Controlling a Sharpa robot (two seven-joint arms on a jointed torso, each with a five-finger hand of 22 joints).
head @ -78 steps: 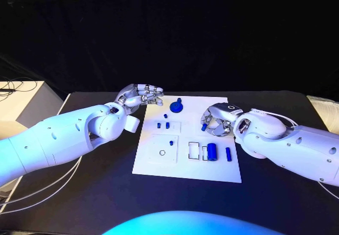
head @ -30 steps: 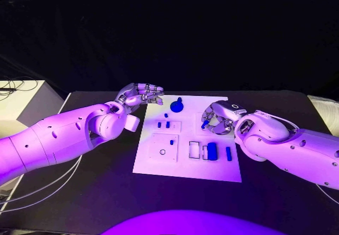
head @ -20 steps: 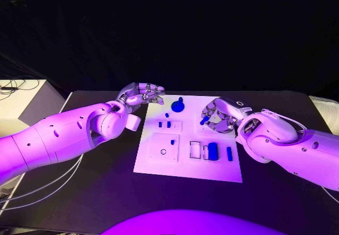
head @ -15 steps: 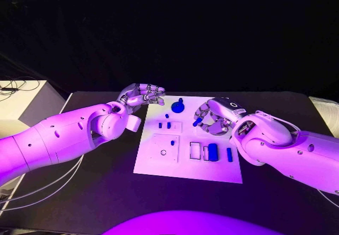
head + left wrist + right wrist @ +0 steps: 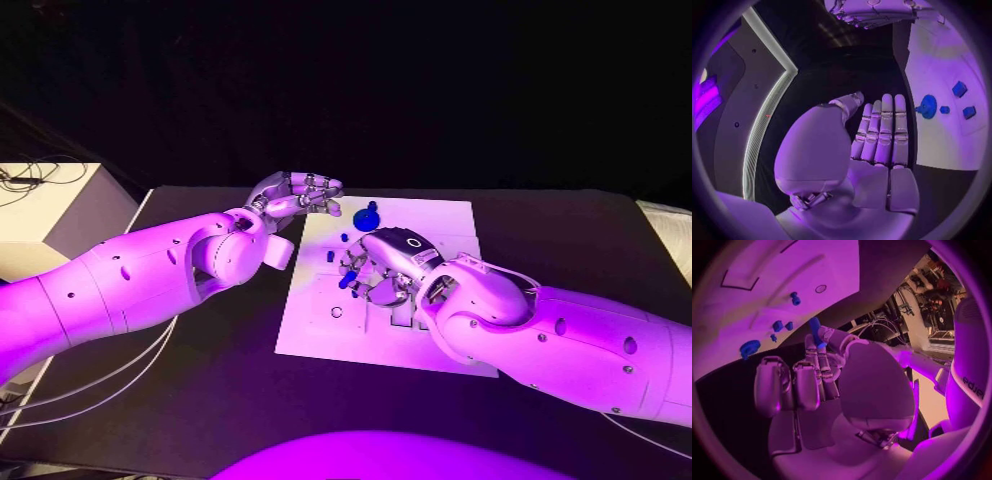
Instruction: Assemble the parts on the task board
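The white task board (image 5: 320,335) lies in the middle of the black table. My right hand (image 5: 381,266) hovers over the board's middle and pinches a small blue peg (image 5: 815,326) between thumb and a fingertip. Beyond it the board (image 5: 767,270) carries a round blue part (image 5: 749,347), two small blue blocks (image 5: 777,326) and a short blue peg (image 5: 794,298) standing beside a round hole (image 5: 820,288). My left hand (image 5: 297,194) stays off the board's far left corner, holding nothing, its fingers (image 5: 882,130) straight. The round blue part (image 5: 366,215) sits near the board's far edge.
A white box (image 5: 43,215) stands at the table's left edge, and pale cables (image 5: 87,385) run under my left arm. My right forearm (image 5: 562,335) covers the board's near right part. Bare black table (image 5: 577,225) lies to the board's right.
My right hand has moved from the board's right edge leftward and nearer, over the board's middle, carrying the blue peg. My left hand has stayed in place.
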